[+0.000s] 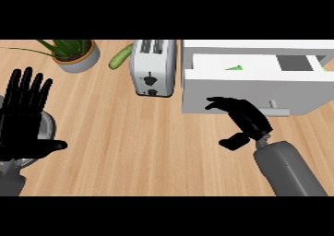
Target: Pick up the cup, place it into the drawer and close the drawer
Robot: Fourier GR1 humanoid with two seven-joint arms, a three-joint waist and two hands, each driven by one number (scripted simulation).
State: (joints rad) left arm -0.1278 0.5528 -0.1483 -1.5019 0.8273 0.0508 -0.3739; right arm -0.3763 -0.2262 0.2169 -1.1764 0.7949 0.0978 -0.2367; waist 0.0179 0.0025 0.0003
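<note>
The white drawer (265,90) stands pulled out of its white cabinet (258,46) at the upper right, with a grey handle (278,109) on its front. Inside it, only the top of a small green thing (232,68) shows; I cannot tell if it is the cup. My right hand (243,117) is at the left part of the drawer's front, its fingers relaxed and bent, their tips at the panel, holding nothing. My left hand (20,120) rests open at the left edge, fingers up.
A silver toaster (154,67) stands just left of the drawer. A green cucumber (120,56) and a potted plant (74,53) are at the back left. A grey metal vessel (48,125) lies partly hidden behind my left hand.
</note>
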